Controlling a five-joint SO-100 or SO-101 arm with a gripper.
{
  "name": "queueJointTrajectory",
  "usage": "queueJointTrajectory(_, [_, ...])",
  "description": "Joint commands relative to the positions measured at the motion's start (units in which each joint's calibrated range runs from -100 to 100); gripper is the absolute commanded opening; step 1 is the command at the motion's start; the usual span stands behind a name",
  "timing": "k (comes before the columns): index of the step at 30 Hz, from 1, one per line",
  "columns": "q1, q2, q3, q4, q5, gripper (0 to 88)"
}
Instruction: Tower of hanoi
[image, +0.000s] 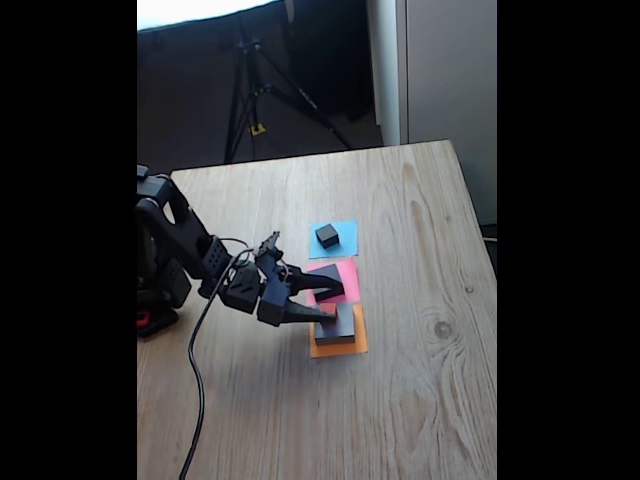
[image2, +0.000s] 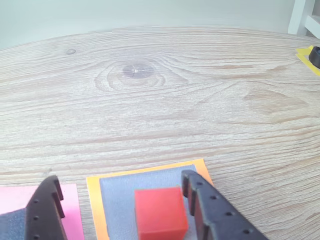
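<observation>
While the fixed view takes in the whole wooden bench (image: 400, 400) from above and behind, it shows the arm reaching from the left with its hand (image: 335, 303) low over the orange paper square (image: 338, 346), fingers spread wide. A grey slab (image: 345, 322) lies on that orange square, a small black cube (image: 327, 236) sits on the blue paper square (image: 333, 239) farther back, and the pink paper square (image: 340, 279) lies between them, partly hidden by the hand. From the wrist view the tiny red cube (image2: 160, 212) is plain: it rests on the grey slab (image2: 117, 197), between the two dark fingers (image2: 212, 210), and whether either finger touches it I cannot tell. A dark block corner (image2: 10, 225) on the pink square (image2: 20, 197) shows at the left edge there.
</observation>
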Motion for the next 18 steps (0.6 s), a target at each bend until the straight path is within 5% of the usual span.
queueJointTrajectory(1, [-1.4, -16.6, -1.6, 21.3, 0.9, 24.6])
queueJointTrajectory(12, [-7.6, -42.0, -17.6, 76.2, 0.9, 0.5])
queueJointTrajectory(18, [-14.4, -48.2, -32.3, 99.1, -2.6, 0.4])
